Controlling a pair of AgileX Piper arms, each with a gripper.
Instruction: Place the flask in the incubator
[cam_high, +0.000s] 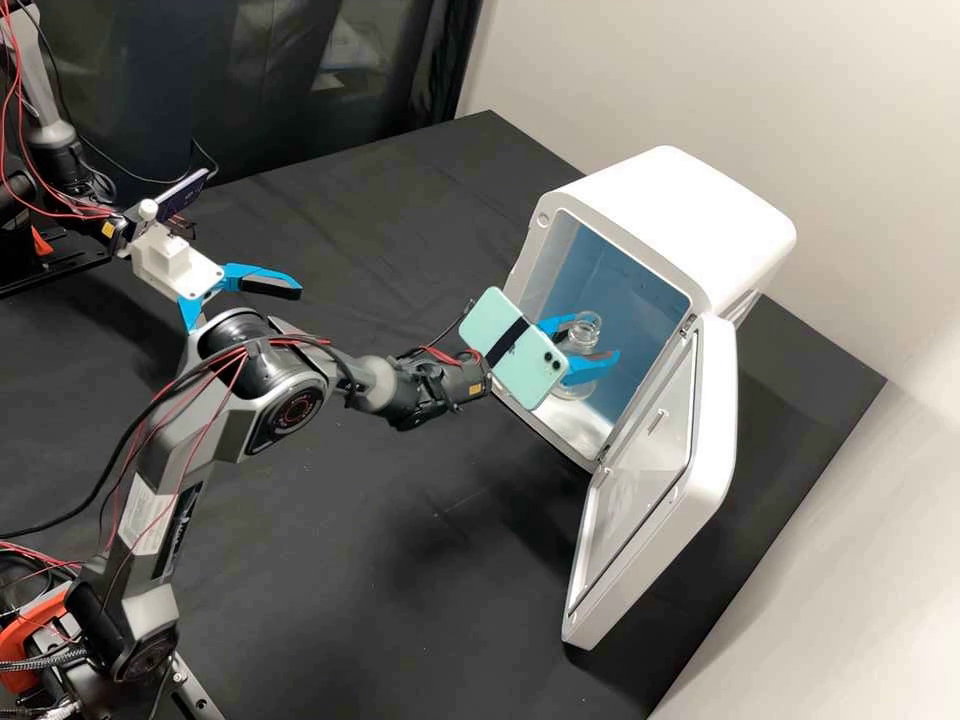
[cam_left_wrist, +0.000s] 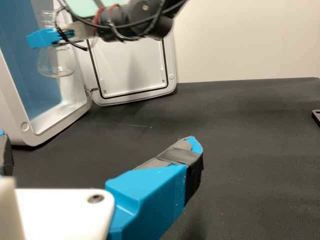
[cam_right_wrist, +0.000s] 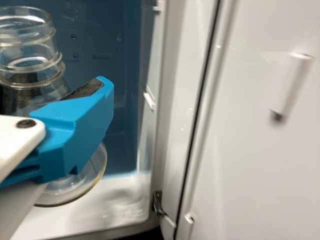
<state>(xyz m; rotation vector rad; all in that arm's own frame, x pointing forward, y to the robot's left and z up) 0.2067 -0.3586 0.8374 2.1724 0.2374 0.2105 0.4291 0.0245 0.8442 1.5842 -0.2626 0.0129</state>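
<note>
High view is showing the right gripper (cam_high: 585, 352) sitting inside the incubator (cam_high: 680, 215), its blue fingers (cam_right_wrist: 75, 130) clamping the neck of the flask (cam_high: 584, 325). The flask is hanging between them within the blue-lit chamber. Judging by this, most of the task is looking done: the flask is already past the opening. What is remaining is lowering it, letting go and drawing the arm back out. In the left wrist view the flask's base is appearing to hang a little above the chamber floor (cam_right_wrist: 100, 207) beneath the gripper, so it is probably not resting yet. The door (cam_high: 650, 470) is standing wide open just beside the gripper, and the right wrist view is showing its inner face and the frame edge running close alongside the fingers. That frame and door are looking like the things most likely to catch the wrist on the way out. The mint phone (cam_high: 515, 347) strapped just behind the gripper could catch there too. The left gripper (cam_high: 240, 297) is hovering well behind the right one, over the black bench (cam_high: 400, 520), with fingers spread apart and gripping nothing. It is sitting well apart from the incubator and is not blocking the way out.
</note>
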